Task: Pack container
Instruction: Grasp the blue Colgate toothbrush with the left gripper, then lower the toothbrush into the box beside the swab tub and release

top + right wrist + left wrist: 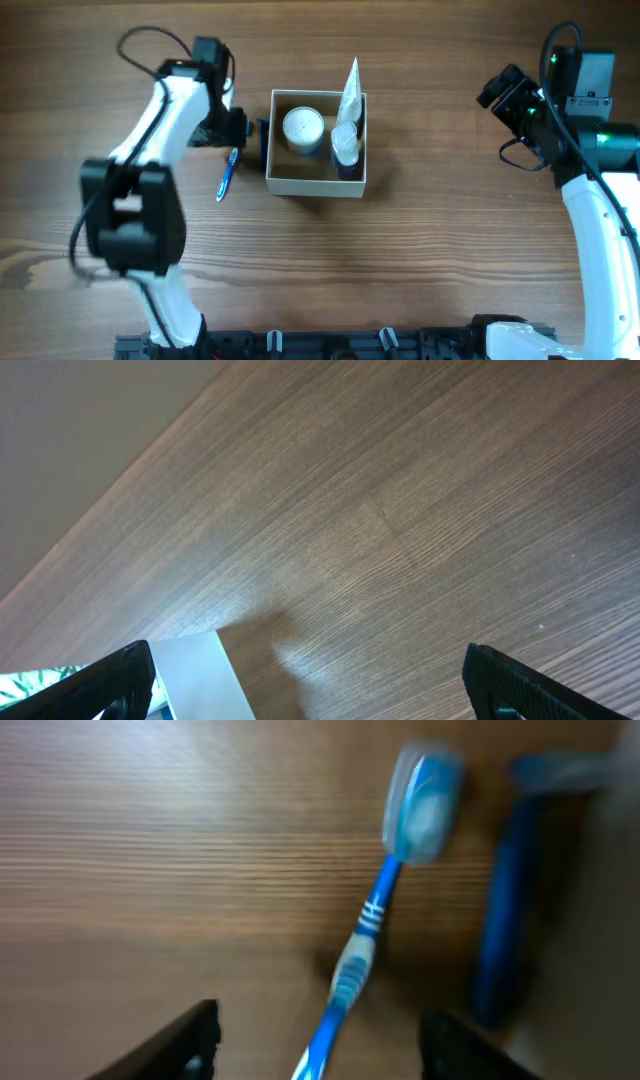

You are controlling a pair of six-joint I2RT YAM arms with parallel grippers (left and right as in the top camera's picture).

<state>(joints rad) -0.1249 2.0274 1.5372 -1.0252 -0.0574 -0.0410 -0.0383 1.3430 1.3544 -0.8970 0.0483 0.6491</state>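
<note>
Container mid-table, holding jar, tube and bottle. Toothbrush just left of it, below left gripper, jaws spread, empty. Right gripper far right, well apart, jaws wide open.

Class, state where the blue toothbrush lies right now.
In the overhead view, the toothbrush lies on the table just left of the container, outside it, near the left gripper.

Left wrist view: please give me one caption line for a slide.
Open left gripper hovers above a blue-and-white toothbrush lying on the wooden table, beside a blurred blue object.
</note>
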